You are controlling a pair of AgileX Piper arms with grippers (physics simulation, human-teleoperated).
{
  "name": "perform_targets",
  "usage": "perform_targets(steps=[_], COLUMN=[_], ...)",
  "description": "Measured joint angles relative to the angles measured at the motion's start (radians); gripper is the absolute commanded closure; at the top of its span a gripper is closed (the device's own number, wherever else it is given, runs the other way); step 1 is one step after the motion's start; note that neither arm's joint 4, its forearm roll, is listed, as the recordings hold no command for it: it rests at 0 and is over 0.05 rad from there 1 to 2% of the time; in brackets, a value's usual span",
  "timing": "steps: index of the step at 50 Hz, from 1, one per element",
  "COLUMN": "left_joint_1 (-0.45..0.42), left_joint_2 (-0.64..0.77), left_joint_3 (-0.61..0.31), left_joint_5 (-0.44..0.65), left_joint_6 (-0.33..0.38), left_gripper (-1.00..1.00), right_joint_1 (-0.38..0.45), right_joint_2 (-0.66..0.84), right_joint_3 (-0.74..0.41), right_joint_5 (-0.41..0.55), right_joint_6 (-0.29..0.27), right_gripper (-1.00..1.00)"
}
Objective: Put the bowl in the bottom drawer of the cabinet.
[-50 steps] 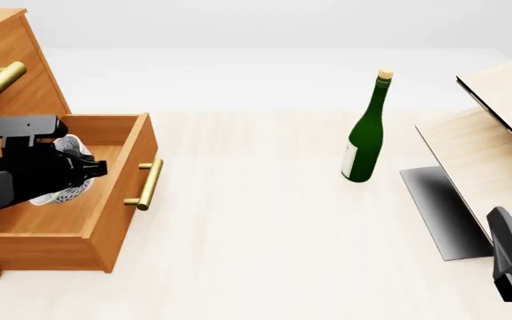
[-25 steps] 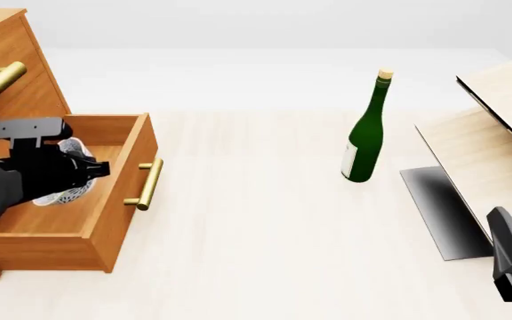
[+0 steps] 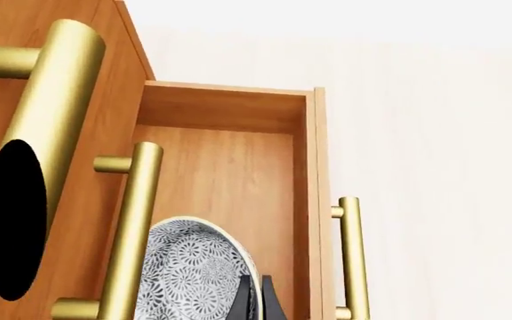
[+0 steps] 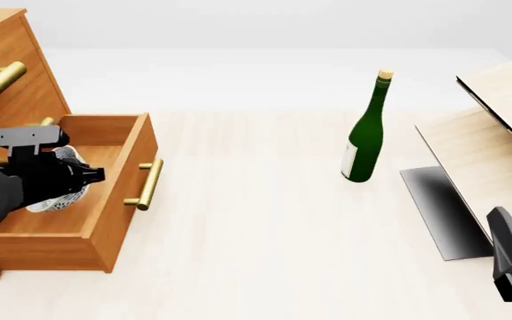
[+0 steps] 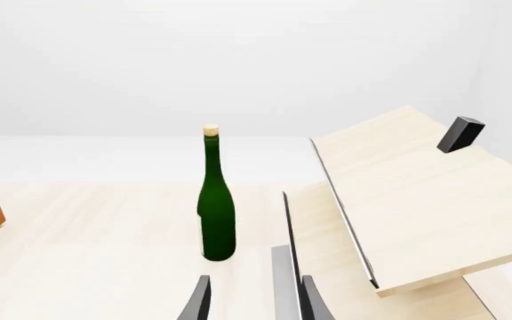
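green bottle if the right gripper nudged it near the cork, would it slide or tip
Probably tip: the green bottle stands upright, tall and slim on a narrow base, so a high push gives leverage. Once down, its round body would likely roll across the table. It looks like smooth glass, so likely rigid and slippery.

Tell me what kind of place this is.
Likely a simulated tabletop test scene, not a real room: a blank white backdrop, a pale wooden table, and unrelated props, namely a wooden cabinet, a green bottle and slanted boards.
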Motion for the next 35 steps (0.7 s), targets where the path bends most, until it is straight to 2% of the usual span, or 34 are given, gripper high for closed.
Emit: perform_targets(steps=[35], left_joint_1=[0.036], left_joint_2=[0.034], left_joint_3=[0.024], left_joint_5=[-0.051], left_joint_6=[0.018], left_gripper=[1.00], right_joint_1=[-0.008], right_joint_2=[0.001], right_joint_3=[0.002], right_joint_5=[-0.007], right_joint_6=[0.003], right_gripper=[-1.00])
